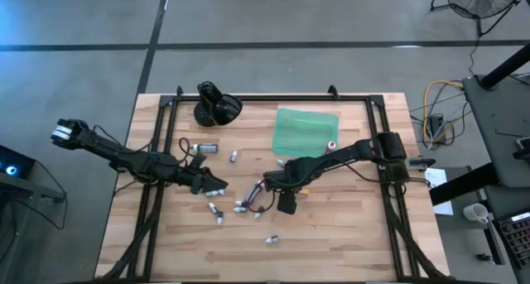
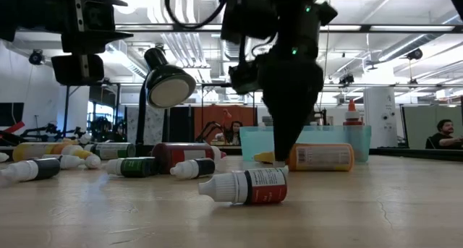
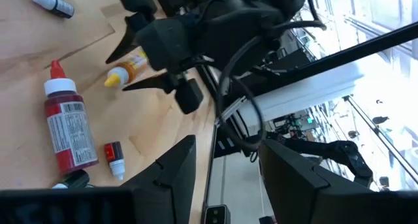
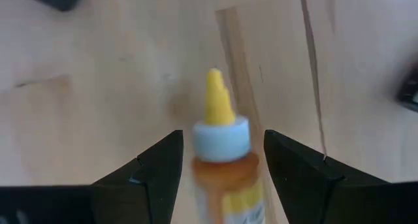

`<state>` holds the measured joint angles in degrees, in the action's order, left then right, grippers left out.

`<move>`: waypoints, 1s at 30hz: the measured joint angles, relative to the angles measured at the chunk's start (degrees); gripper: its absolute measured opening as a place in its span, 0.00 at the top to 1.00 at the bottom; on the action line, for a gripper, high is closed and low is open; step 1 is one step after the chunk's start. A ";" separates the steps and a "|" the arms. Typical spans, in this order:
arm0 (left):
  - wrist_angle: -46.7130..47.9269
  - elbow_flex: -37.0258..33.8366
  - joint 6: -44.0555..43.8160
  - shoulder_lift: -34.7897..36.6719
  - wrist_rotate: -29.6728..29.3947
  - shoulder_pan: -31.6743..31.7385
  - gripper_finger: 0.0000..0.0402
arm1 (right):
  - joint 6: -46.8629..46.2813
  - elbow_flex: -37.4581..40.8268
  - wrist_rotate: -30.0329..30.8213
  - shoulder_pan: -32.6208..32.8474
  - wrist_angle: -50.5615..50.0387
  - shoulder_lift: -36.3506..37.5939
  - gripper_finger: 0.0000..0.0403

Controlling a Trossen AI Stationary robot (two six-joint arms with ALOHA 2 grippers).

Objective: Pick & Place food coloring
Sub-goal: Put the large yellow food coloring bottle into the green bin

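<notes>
A: Where is the right gripper (image 1: 267, 185)?

B: Just below the middle of the high frame, low over the table (image 1: 348, 234). In its wrist view its fingers (image 4: 153, 168) stand apart with an orange bottle (image 4: 225, 165) between them, yellow tip pointing away. There is a gap on each side of the cap, so nothing is clamped.

A: And the left gripper (image 1: 217, 185)?

B: Left of centre in the high frame, pointing toward the right one. Its fingers (image 3: 171, 178) are partly apart and hold nothing.

A: The other bottles?

B: Scattered over the middle of the boards. In the low view a dark-labelled bottle (image 2: 246, 186) lies on its side at centre foreground, and the orange one lies behind it by the gripper. A red bottle (image 1: 332, 145) stands at the lower right corner of the green tray (image 1: 302, 131), upper centre of the high frame. A black object (image 1: 215, 106) sits upper left of the tray.
</notes>
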<state>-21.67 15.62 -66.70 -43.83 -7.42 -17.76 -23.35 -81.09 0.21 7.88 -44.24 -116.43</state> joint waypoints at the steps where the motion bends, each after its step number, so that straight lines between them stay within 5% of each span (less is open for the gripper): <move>1: 0.21 0.00 0.00 0.00 0.02 0.00 0.65 | 0.00 -0.32 0.00 -0.02 -0.10 -0.64 0.49; 10: 2.46 0.00 0.04 0.00 0.02 0.00 0.65 | 1.90 -1.30 -0.02 -0.02 -0.51 -1.85 0.50; 18: 3.54 0.00 0.09 0.01 -0.35 0.00 0.65 | 2.16 -1.23 -0.61 -1.41 -0.52 -1.81 0.73; 22: 3.82 0.00 0.11 0.02 -1.01 0.00 0.65 | 0.33 -1.12 -0.64 -1.79 -0.24 -0.83 0.74; 30: 4.26 0.00 0.11 0.01 -1.53 0.00 0.65 | -7.09 -0.60 9.62 0.54 3.12 10.56 0.74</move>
<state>-17.40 15.62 -66.59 -43.82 -8.95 -17.76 -30.44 -81.69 9.83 8.42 -41.12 -105.87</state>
